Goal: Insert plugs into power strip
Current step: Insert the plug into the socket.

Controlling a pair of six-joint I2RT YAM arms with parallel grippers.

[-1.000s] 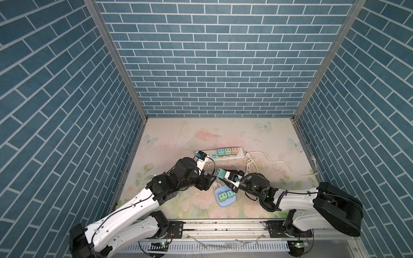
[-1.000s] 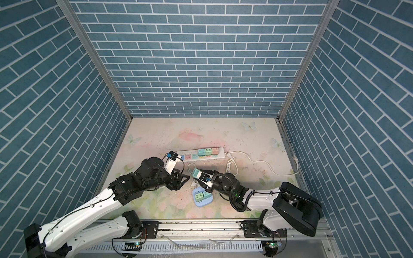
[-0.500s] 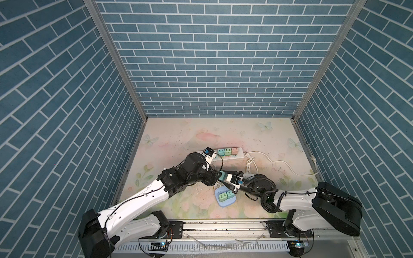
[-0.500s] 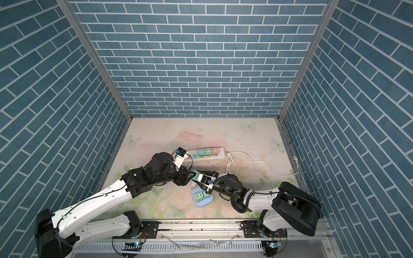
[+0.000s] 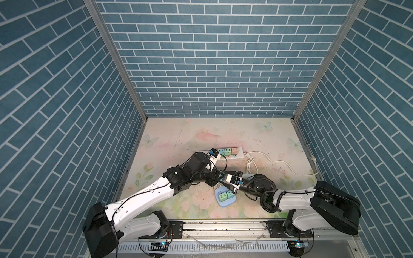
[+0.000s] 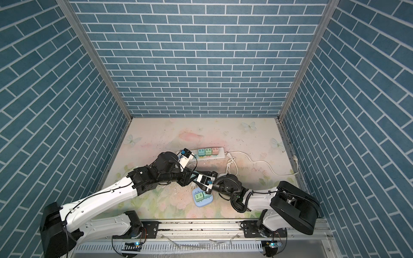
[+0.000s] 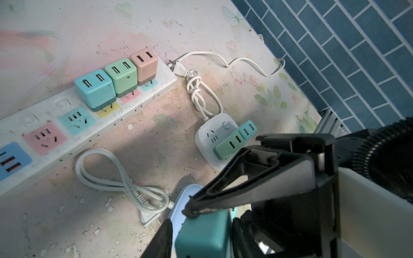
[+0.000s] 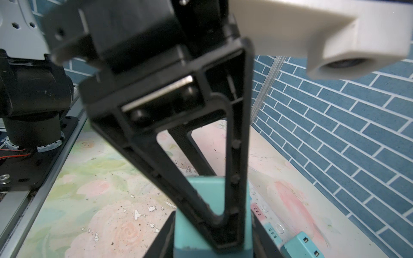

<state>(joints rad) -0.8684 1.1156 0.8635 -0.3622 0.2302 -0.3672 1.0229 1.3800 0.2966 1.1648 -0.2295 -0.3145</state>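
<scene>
The teal plug (image 7: 202,234) hangs above the worktop (image 7: 156,134), grasped at once by the left tool (image 7: 202,241) and the right tool (image 8: 213,236), which meet head-on. Ahead of the left tool lies the power strip (image 7: 47,114) with three plugs (image 7: 121,74) seated in it; a blue socket block (image 5: 221,203) sits just beneath both tools.

Both arms reach inward; left tool (image 7: 202,235), right tool (image 8: 211,236) meet crosswise, clamped.
</scene>
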